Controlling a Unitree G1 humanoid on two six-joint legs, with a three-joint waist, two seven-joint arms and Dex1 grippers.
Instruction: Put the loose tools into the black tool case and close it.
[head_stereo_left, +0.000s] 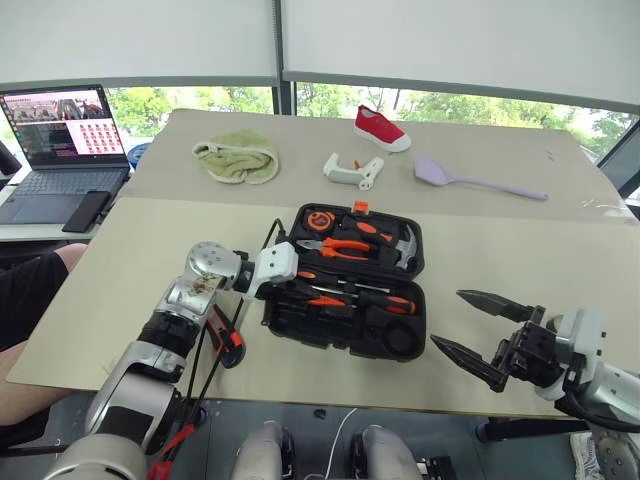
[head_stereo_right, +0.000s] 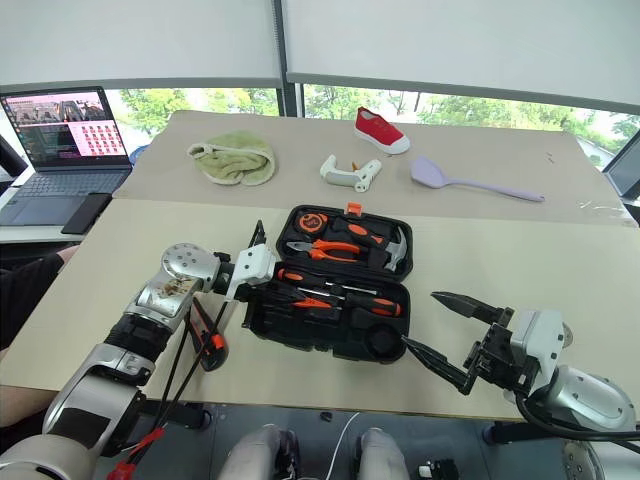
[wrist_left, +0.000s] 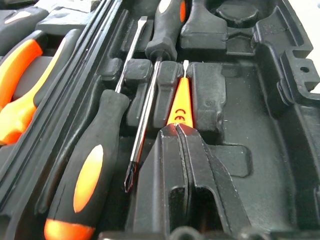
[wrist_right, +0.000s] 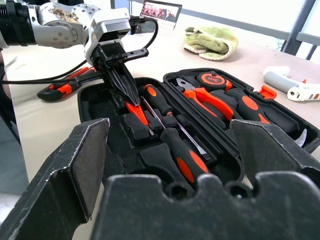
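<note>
seat slim orange screwdriver (wrist_left: 180, 102), clamped in left gripper (wrist_left: 176, 131), flat in case (head_stereo_left: 300, 325) slot; right gripper (head_stereo_left: 478, 330) agape, idle.

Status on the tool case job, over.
Left gripper shut on slim orange screwdriver in open tool case. Right gripper open. Utility knife outside.

Utility knife (head_stereo_left: 226, 340) beside case (head_stereo_left: 405, 345) (left flank).
</note>
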